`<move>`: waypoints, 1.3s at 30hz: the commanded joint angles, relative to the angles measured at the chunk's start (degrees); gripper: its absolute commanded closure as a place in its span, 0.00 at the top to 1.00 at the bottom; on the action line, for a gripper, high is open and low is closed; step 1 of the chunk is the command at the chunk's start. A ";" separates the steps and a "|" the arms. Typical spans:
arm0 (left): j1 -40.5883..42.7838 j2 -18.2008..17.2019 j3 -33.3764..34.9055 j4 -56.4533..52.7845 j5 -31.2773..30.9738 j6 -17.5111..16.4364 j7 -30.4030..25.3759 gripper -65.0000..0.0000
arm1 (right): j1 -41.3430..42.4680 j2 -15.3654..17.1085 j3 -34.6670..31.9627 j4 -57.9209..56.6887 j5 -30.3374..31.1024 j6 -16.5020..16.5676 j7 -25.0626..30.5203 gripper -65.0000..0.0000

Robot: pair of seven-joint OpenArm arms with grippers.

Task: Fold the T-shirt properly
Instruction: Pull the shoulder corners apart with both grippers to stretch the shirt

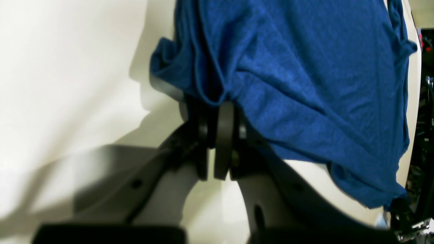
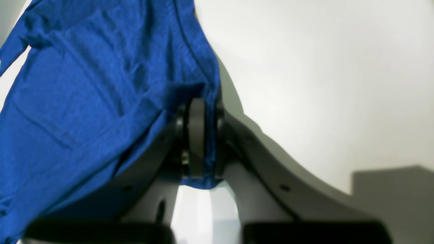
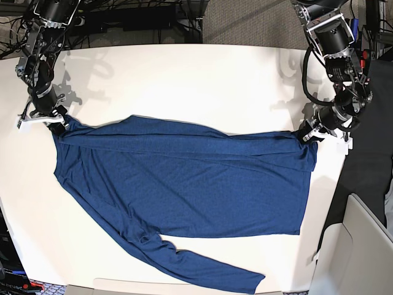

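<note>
Going left to right in the base view. Right gripper [image 3: 56, 121] at about 9 o'clock of the white table [image 3: 202, 80], jaws closed tight on a bunched corner of the long-sleeved shirt [image 3: 184, 184]; the right wrist view shows cloth pinched between the pads, a bit of hem poking out below. The shirt lies spread across the middle of the table, mostly flat. Its upper edge runs between the two grippers and looks already turned over into a narrow band along the top. One long sleeve trails off toward 5 o'clock, near the table's front edge.

Left gripper [image 3: 307, 135] at about 3 o'clock, jaws also clamped shut on the shirt's opposite top corner; the left wrist view shows fabric gathered into folds right at the pads.

Progress, my read: early. Both top corners are gripped, maybe a first lengthwise fold is begun; the body is still wide open, the sleeve not tucked in, no crosswise folds yet. Most of the work is left.

Around: cables [image 3: 141, 18] behind the table at 12 o'clock, a pale bin [image 3: 362, 246] off the table at 4 o'clock. Nothing sits on the cloth. The loose sleeve near the front edge could drag or slip off when lifted.
</note>
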 commanded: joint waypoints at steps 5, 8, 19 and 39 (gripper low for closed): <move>0.03 -2.73 -0.19 1.91 0.28 -0.03 2.23 0.01 | -1.34 0.92 4.43 4.34 0.61 0.72 -4.02 0.01; 2.14 -3.08 -0.19 4.90 0.19 -0.03 2.23 0.01 | -2.92 1.01 4.51 7.07 0.61 0.72 -4.02 0.01; 8.91 -3.17 -0.37 17.91 0.28 -0.03 7.68 0.01 | -9.34 1.01 4.60 13.04 0.70 3.80 -4.02 0.01; 23.06 -7.39 -0.46 24.33 0.28 -0.12 7.16 0.01 | -20.95 1.10 10.67 16.21 3.96 4.32 -4.11 0.01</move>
